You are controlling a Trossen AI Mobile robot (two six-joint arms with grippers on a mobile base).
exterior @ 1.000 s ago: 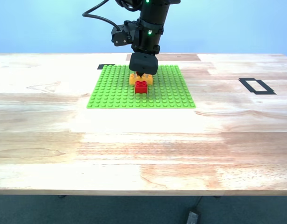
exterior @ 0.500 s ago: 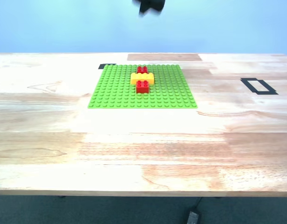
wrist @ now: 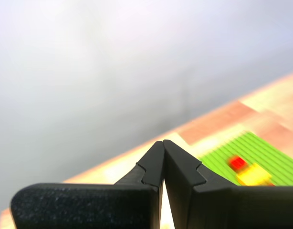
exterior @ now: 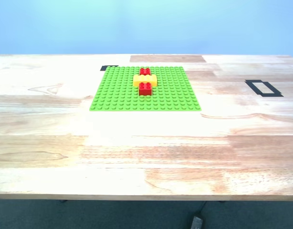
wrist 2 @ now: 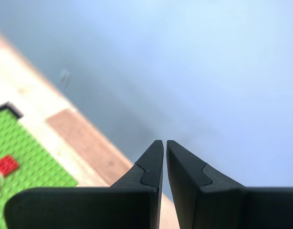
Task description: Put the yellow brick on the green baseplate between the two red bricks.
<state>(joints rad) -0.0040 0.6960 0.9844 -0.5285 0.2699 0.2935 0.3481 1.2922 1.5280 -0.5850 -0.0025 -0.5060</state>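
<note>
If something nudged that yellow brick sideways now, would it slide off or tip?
Probably neither. The yellow brick sits low and flat on the studded green baseplate, so the studs likely lock it. A red brick in front and another behind hem it in. A hard shove might rather drag the whole plate across the smooth wooden table.

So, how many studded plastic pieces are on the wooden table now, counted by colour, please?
Red, small square plastic bricks: 2, far one and near one
Yellow, oblong plastic brick: 1, between the two red ones
Green, large flat square studded baseplate: 1, under all three bricks
Total: 4
</note>
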